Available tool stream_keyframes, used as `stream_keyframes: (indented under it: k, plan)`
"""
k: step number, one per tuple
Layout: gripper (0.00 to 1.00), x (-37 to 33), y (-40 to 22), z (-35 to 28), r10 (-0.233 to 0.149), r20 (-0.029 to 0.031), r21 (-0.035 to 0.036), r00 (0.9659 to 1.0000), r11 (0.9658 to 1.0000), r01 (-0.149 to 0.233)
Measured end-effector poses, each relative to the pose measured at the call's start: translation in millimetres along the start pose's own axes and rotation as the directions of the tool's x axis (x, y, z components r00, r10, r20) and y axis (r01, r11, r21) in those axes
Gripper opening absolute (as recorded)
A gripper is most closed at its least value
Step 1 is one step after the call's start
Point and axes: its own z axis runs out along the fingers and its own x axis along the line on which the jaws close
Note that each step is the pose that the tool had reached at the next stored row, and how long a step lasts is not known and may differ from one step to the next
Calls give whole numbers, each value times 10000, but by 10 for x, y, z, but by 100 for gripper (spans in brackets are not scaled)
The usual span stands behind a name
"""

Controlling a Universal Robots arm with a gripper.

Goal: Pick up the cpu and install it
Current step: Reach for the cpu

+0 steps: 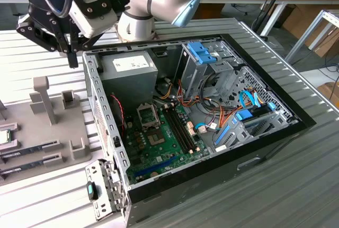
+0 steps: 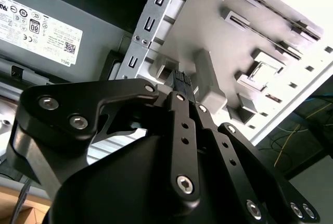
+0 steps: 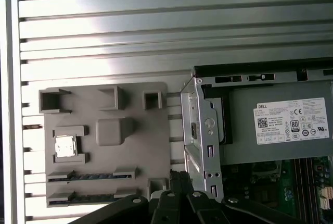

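The cpu [image 1: 3, 136] is a small silver square with a green rim, lying in a recess of the grey holder tray [image 1: 32, 127] at the exterior view's left. It also shows on the tray in the first wrist view as the cpu [image 3: 65, 146] and in the second wrist view as the cpu [image 2: 264, 71]. My gripper [image 1: 72, 58] hangs above the table beside the case's back left corner, well away from the chip. Its black fingers [image 2: 179, 99] meet at the tips, so the gripper [image 2: 182, 79] is shut with nothing in it. The motherboard socket [image 1: 147, 115] sits inside the open case.
The open computer case [image 1: 100, 106] lies on the ribbed table, with a grey power supply [image 1: 130, 71], blue drive brackets [image 1: 201, 53] and cables inside. Memory sticks [image 1: 29, 148] rest in the tray's slots. Upright posts [image 1: 45, 98] rise from the tray.
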Motion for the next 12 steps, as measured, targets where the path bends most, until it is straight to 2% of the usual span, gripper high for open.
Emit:
stream_keyframes:
  k: [12]
  plan:
    - [11, 65, -5, -1, 0, 0, 0, 10000, 10000, 0]
